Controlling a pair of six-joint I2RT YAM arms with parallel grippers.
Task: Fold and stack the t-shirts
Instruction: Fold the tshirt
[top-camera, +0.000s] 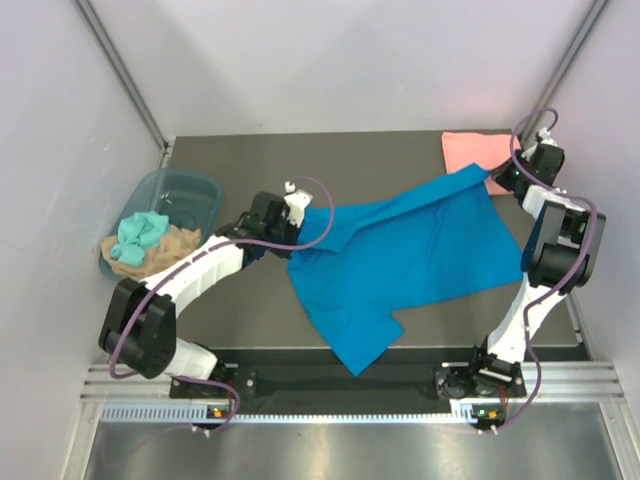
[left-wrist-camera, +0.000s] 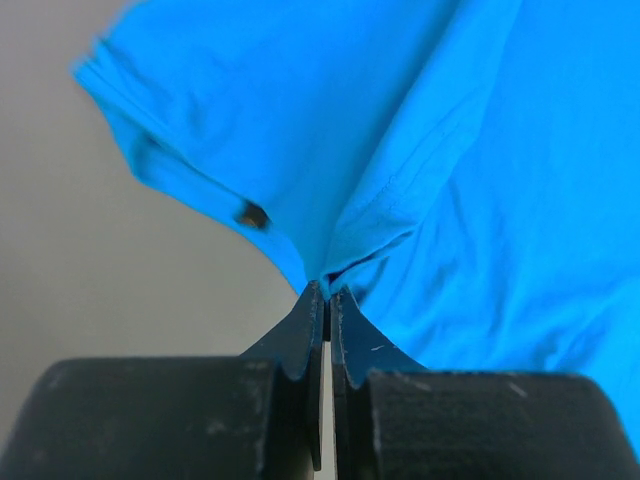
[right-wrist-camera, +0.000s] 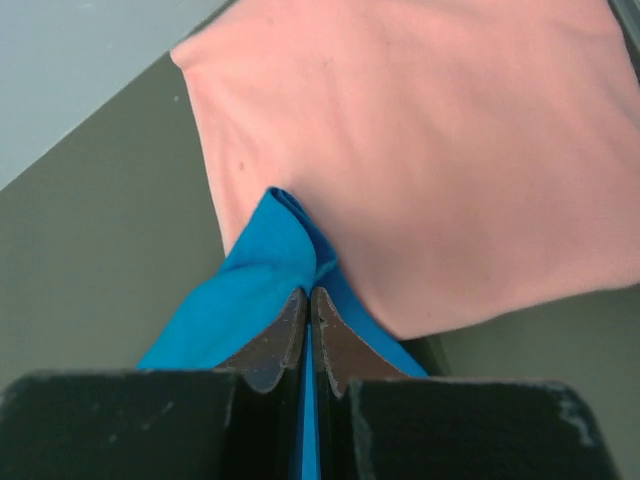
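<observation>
**Blue shirt stretched between two arms**

From my remote seat I see the blue t-shirt (top-camera: 410, 250) drawn out across the dark table (top-camera: 250, 310), held at two ends. The left gripper (left-wrist-camera: 325, 292) has its jaws pressed together on a pinch of the shirt's edge. In the left wrist view the cloth fans up and away from the tips.

The right gripper (right-wrist-camera: 308, 295) is clamped on a bunched corner of the same shirt at the far right of the table, with only a sliver of blue between its closed jaws. That corner sits over the near edge of the pink t-shirt (top-camera: 468, 150), which lies flat in the table's far right corner.

The lower part of the blue shirt trails toward me and reaches the table's near edge between the two arm bases. I cannot tell whether the stretched middle rests on the table or hangs just above it.

At the far left, a translucent blue-grey tub (top-camera: 205, 190) stands by the wall. A teal cloth (top-camera: 140, 232) and a tan cloth (top-camera: 165, 250) are bunched at its near end.
</observation>
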